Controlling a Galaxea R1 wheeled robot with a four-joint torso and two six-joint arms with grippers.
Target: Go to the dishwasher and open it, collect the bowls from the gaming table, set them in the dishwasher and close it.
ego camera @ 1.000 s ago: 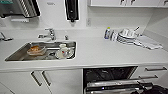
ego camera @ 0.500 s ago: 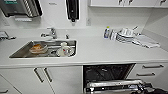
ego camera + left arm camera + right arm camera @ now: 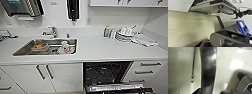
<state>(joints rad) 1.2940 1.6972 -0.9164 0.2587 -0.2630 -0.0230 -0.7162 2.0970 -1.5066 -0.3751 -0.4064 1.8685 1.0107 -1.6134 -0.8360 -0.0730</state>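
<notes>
Fingers: cannot tell either side | dishwasher (image 3: 107, 75) open, wider than before | camera shifted, counter (image 3: 100, 51) higher

The table (image 3: 105, 51) was plain white, as were the cabinet doors (image 3: 62, 77) with their grey handles. The sink (image 3: 25, 50) was steel grey and held something orange (image 3: 38, 46). The dishwasher (image 3: 106, 72) gaped black inside. In the left wrist view the floor (image 3: 186, 27) was pale beige, and a blue object (image 3: 242, 27) stood out.

white counter (image 3: 100, 50) with steel sink (image 3: 22, 51), white cabinets (image 3: 62, 77) below, pale wall (image 3: 100, 17) behind.
</notes>
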